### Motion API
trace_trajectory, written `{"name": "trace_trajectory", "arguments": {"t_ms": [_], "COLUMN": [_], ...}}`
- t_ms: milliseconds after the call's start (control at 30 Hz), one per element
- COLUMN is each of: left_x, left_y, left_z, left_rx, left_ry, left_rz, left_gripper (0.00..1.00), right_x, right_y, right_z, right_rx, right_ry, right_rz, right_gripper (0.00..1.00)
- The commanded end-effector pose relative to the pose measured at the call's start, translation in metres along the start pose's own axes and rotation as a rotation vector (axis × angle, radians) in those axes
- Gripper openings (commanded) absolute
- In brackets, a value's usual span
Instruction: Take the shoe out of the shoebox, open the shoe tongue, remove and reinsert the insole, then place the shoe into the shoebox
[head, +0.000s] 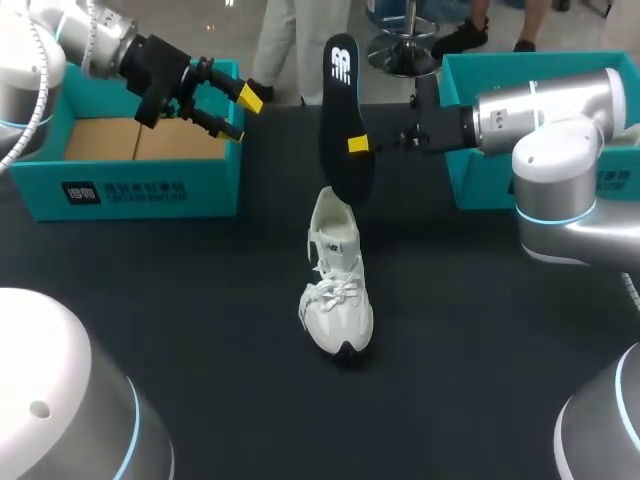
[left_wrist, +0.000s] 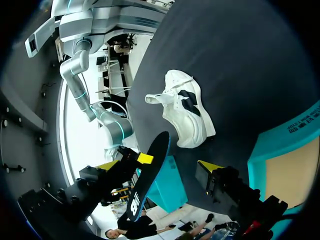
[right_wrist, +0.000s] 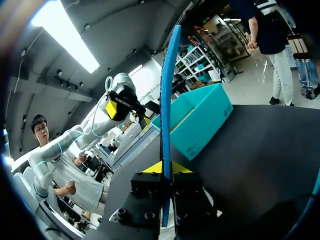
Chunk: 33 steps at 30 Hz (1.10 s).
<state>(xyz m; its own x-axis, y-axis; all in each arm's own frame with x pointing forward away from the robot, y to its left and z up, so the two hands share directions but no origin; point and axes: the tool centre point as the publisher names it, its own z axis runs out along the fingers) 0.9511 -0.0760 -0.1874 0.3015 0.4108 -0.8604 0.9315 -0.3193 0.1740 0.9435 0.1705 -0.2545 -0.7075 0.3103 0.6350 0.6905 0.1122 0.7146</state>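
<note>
Gripping the black insole (head: 340, 100) about midway along its length, the right claw (head: 352, 143) is closed on it, one yellow tip on each face. In the right wrist view the insole (right_wrist: 167, 90) stands on edge between the two fingers and rises straight ahead of the claw (right_wrist: 165, 169), its blue underside showing. The insole is held upright above the dark worktop (head: 200, 300). Its lower end hangs close to the heel of the white shoe (head: 338, 290). From the head view I cannot tell whether they touch, but the left wrist view shows a sliver of worktop between the insole (left_wrist: 147, 185) and the shoe (left_wrist: 185, 112).

The shoe stands on its sole in the middle of the worktop, toe toward the robot, laces loose. It lies below and just to the left of the right claw, and well apart from the left claw (head: 240, 114). That claw hangs over the far right corner of the teal shoebox (head: 140, 185) with its fingers spread wide and nothing between them. A second teal box (head: 470, 150) sits behind the right arm.
</note>
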Motion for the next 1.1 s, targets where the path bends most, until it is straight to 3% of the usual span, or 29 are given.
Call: {"name": "trace_trajectory", "arguments": {"t_ms": [33,667,867,1100], "left_x": [0.000,0.000,0.000,0.000], "left_y": [0.000,0.000,0.000,0.000], "left_z": [0.000,0.000,0.000,0.000], "left_rx": [0.001,0.001,0.001,0.001], "left_ry": [0.003,0.003,0.003,0.003], "left_rz": [0.001,0.001,0.001,0.001], "left_gripper": [1.00,1.00,1.00,1.00], "right_x": [-0.006,-0.005,-0.004,-0.004], "right_y": [-0.009,-0.046,-0.046,-0.022], "right_z": [0.006,0.011,0.010,0.004], "right_rx": [-0.005,-0.015,-0.016,-0.030], "right_ry": [-0.003,-0.035,-0.036,-0.046], "right_rz": [0.013,0.080,0.086,0.034], "right_gripper": [0.00,0.00,0.00,0.00]}}
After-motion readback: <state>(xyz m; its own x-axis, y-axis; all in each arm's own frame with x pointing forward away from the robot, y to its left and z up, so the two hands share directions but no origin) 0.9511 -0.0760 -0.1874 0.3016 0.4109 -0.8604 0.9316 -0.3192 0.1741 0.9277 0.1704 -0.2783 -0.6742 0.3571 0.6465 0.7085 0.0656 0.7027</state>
